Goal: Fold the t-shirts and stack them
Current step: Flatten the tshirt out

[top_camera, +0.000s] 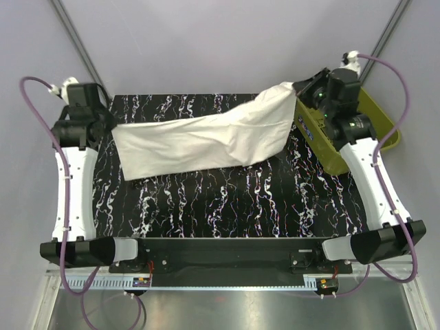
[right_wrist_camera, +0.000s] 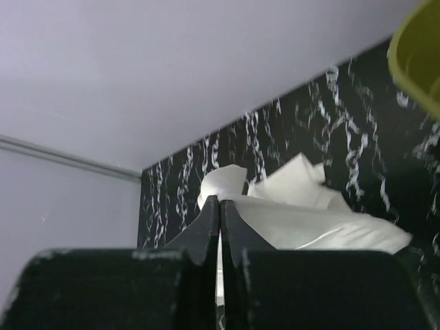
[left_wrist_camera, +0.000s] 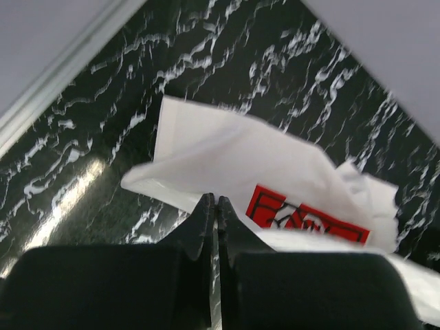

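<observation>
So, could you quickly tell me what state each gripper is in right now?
Left gripper: closed, pinching one end of the t-shirt.
Right gripper: closed, pinching the t-shirt's other end.

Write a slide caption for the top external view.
Left gripper and right gripper stretch the t-shirt over the black table.
</observation>
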Robot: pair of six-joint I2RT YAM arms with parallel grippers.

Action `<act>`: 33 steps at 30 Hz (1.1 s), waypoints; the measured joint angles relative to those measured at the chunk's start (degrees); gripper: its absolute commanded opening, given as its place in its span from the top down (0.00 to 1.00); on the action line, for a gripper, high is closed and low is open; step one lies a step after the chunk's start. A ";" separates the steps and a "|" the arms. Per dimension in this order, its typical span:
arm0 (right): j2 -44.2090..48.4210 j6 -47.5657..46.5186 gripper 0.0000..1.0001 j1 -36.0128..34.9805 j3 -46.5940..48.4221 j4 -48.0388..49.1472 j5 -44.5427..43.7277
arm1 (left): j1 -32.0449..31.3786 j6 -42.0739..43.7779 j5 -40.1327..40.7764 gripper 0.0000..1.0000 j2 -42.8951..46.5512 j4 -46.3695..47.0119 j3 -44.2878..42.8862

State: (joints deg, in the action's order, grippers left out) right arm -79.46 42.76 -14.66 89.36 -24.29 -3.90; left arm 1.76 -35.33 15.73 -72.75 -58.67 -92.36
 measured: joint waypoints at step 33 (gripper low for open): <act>-9.49 -18.38 1.00 6.58 44.83 10.10 17.16 | 5.35 6.78 -17.27 1.00 -3.80 5.11 -41.88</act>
State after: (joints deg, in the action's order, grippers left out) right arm -88.95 24.38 -8.08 134.19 -14.20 13.26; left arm 7.11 -28.56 -1.54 -76.55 -53.56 -134.23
